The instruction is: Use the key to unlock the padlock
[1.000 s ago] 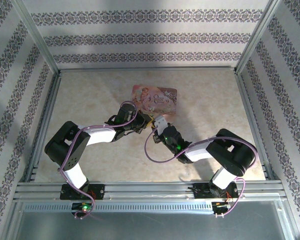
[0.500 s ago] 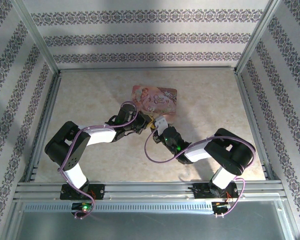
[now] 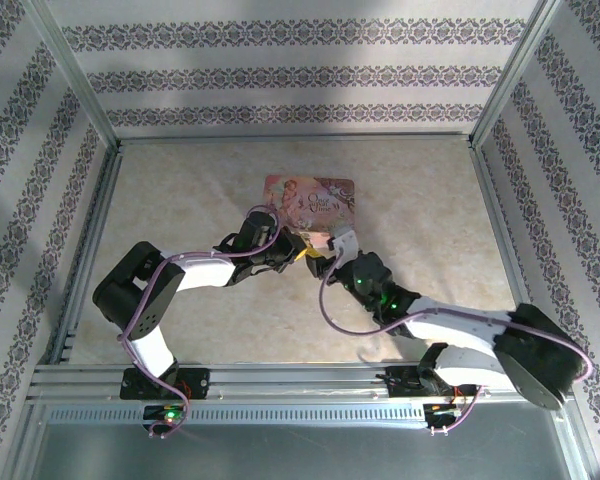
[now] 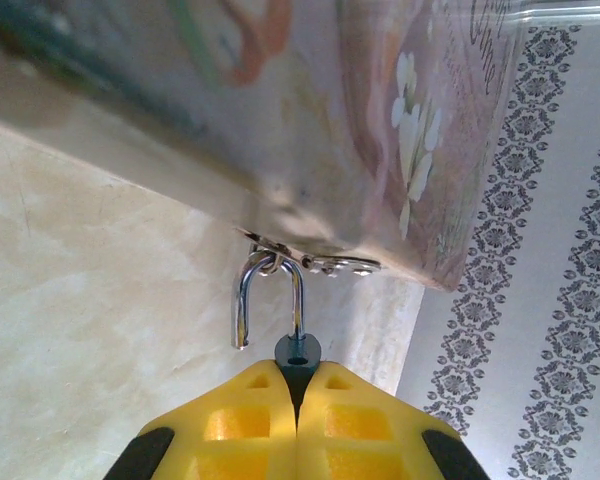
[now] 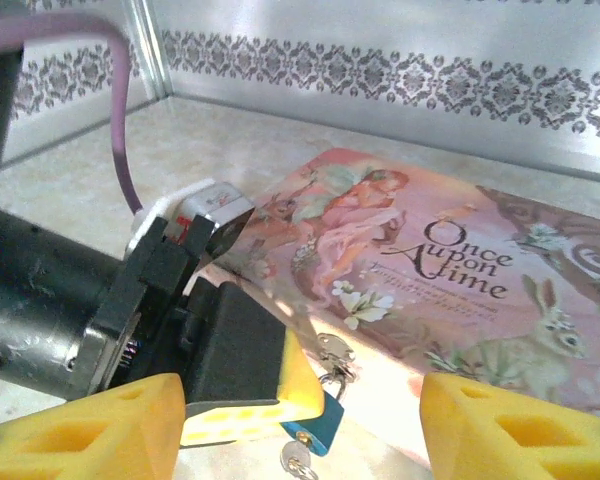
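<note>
The left arm (image 3: 170,285) reaches out from its base across the tabletop (image 3: 180,190) towards the near edge of the pink tin (image 3: 310,198). Its jaws (image 4: 298,400) are pressed together on the padlock (image 4: 298,350), the two yellow fingers (image 4: 242,425) pinching the small blue body so that little more than its top shows between them. The silvery shackle (image 4: 270,285) is hooked through the metal hasp (image 4: 330,265) on the tin's edge. One leg runs into the blue body; the other ends free in the air beside it.

From the right wrist, the key (image 5: 298,460) appears as a small silvery piece just under the padlock's blue body. I cannot tell whether it sits in the lock. The tin lies flat behind them, its picture side up.

The right arm (image 3: 460,335) comes in low from the other side. Its jaws (image 5: 302,420) stand wide apart, gripping nothing, with the padlock and key in the gap between their yellow fingers (image 5: 520,430).
</note>
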Motion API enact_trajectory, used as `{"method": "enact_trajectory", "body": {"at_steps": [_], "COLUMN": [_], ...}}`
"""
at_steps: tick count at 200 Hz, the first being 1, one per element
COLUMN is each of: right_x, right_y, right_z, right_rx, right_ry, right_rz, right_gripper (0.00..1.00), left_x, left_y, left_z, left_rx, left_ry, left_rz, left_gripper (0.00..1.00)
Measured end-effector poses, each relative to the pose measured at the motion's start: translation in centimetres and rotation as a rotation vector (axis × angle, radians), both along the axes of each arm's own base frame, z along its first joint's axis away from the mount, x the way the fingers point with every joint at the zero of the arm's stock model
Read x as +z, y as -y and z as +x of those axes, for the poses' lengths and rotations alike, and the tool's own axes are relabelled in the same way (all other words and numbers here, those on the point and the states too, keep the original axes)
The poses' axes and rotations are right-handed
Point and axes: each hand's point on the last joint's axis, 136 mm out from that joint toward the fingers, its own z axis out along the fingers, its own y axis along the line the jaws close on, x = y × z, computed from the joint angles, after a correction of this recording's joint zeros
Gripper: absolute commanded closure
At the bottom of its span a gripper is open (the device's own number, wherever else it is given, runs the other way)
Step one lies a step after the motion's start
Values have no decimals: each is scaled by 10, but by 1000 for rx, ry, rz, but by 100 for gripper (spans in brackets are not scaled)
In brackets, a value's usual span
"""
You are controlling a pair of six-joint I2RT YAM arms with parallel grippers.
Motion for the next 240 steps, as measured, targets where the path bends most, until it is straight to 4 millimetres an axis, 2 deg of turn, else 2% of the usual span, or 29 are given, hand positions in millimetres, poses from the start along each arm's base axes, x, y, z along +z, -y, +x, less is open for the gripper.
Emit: {"method": "enact_trajectory", "body": {"at_steps": [31, 55, 84, 118, 148, 181, 200, 222, 240], "right_x": [8, 16, 19, 5, -4, 3, 8, 7, 1], "right_y": [33, 49, 52, 57, 62, 65, 68, 74, 80], "right_z": [5, 8, 5, 1, 0, 3, 6, 11, 14], "right_rx": [-53, -80, -71, -81, -90, -89, -89, -94, -101], "right_ry": [-77, -131, -170, -232, -283, -313, -334, -378, -426], "right_rz": [46, 92, 110, 95, 83, 114, 155, 203, 237], "right_gripper": [29, 25, 23, 22, 18, 12, 8, 2, 2], "left_x": [-5, -12, -14, -19, -22, -25, -15, 16, 42], "left_y": [-1, -4, -4, -7, -12, -24, -32, -42, -59], "left_z": [-2, -4, -3, -2, -2, -12, -16, -15, -12], "left_rx": [-10, -17, -27, -32, -33, -29, -29, -19, 3], "left_ry": [6, 14, 32, 62, 88, 87, 111, 192, 265], "left_rz": [14, 36, 46, 79, 116, 167, 195, 218, 244], "left_gripper": [100, 98, 83, 70, 65, 58, 53, 42, 31]}}
